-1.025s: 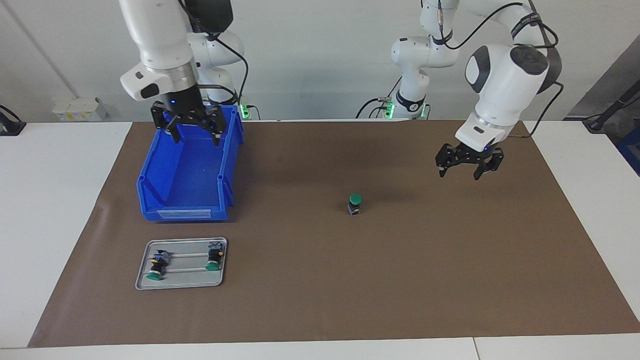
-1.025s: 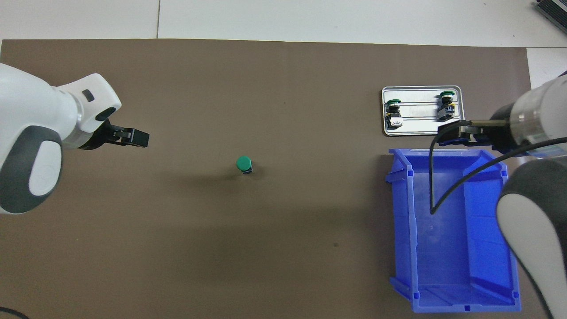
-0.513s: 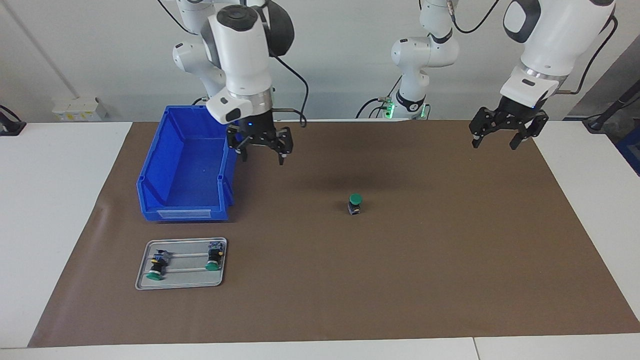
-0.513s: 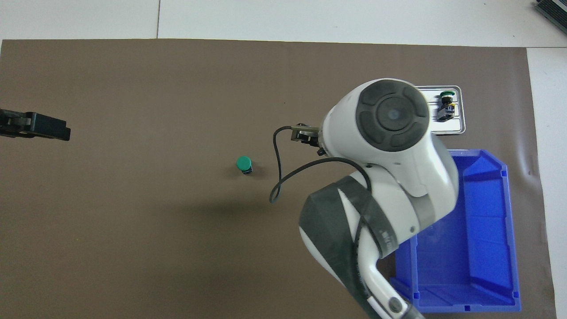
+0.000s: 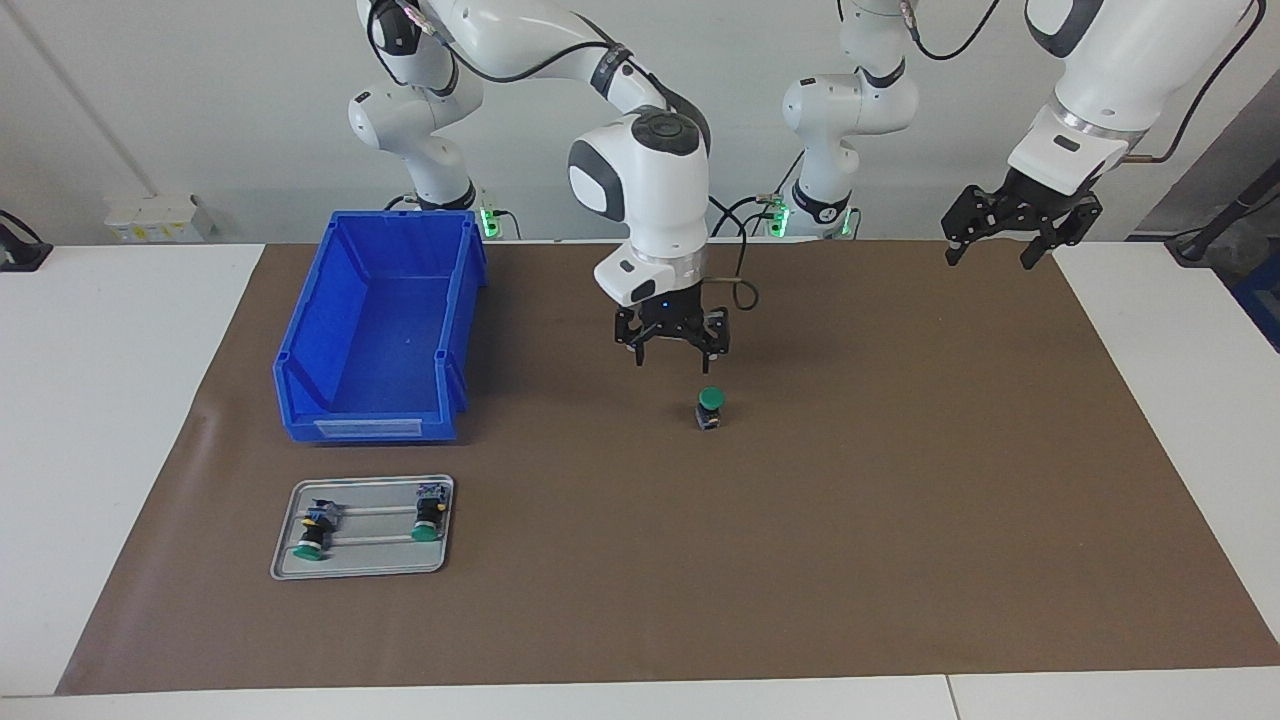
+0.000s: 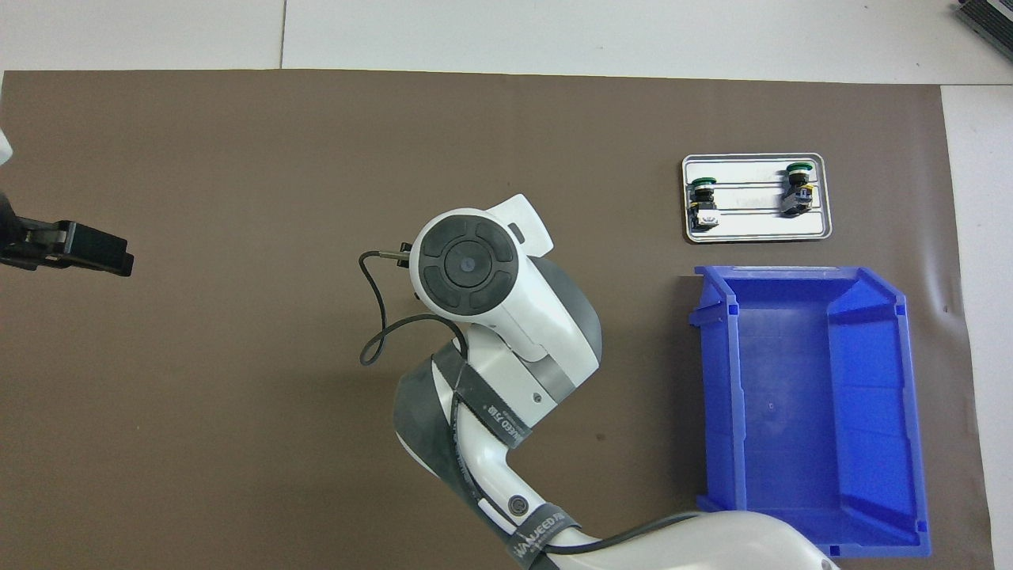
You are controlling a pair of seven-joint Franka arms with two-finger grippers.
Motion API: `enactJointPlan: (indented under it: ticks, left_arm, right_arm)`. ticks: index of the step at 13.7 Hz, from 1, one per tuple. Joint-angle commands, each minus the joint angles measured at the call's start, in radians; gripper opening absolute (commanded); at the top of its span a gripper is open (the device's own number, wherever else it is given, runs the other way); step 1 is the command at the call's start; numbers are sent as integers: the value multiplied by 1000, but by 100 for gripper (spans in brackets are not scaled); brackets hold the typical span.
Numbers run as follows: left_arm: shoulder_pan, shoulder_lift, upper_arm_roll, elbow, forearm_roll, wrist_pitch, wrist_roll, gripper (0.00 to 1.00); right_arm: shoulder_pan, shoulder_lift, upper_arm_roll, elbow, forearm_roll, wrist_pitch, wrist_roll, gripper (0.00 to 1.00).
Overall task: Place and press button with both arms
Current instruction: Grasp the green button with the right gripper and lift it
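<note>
A button (image 5: 710, 407) stands upright on the brown mat (image 5: 900, 500), green cap up. My right gripper (image 5: 672, 352) hangs open well above the mat, roughly over the button, not touching it. In the overhead view the right arm's wrist (image 6: 468, 265) hides both the button and that gripper. My left gripper (image 5: 1005, 240) is open and raised over the mat's edge at the left arm's end; it shows at the overhead view's edge as the left gripper (image 6: 119, 257). It holds nothing.
A metal tray (image 5: 360, 573) holds two more buttons lying on their sides (image 5: 310, 540) (image 5: 428, 520), seen from overhead as tray (image 6: 756, 235). A blue bin (image 5: 370, 428) stands nearer to the robots than the tray, shown overhead as bin (image 6: 716, 396).
My right arm has swung from over the blue bin across to the button and come down. My left gripper has risen and drawn back toward the left arm's end.
</note>
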Motion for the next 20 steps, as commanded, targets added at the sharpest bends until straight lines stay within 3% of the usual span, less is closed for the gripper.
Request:
enactJointPlan:
  ticks: [1, 3, 11, 20]
  left_arm:
    - [13, -29, -4, -29, 7, -9, 5, 100]
    - [13, -27, -4, -29, 7, -9, 5, 100]
    - [13, -27, -4, -29, 7, -9, 5, 100]
    - [13, -27, -4, -29, 7, -9, 5, 100]
  right_arm:
    - [25, 147, -4, 130, -22, 40, 19, 98]
    - [35, 178, -4, 132, -49, 51, 17, 98]
    - [45, 175, 9, 78, -63, 44, 6, 97]
    - [55, 162, 12, 12, -72, 75, -18, 84]
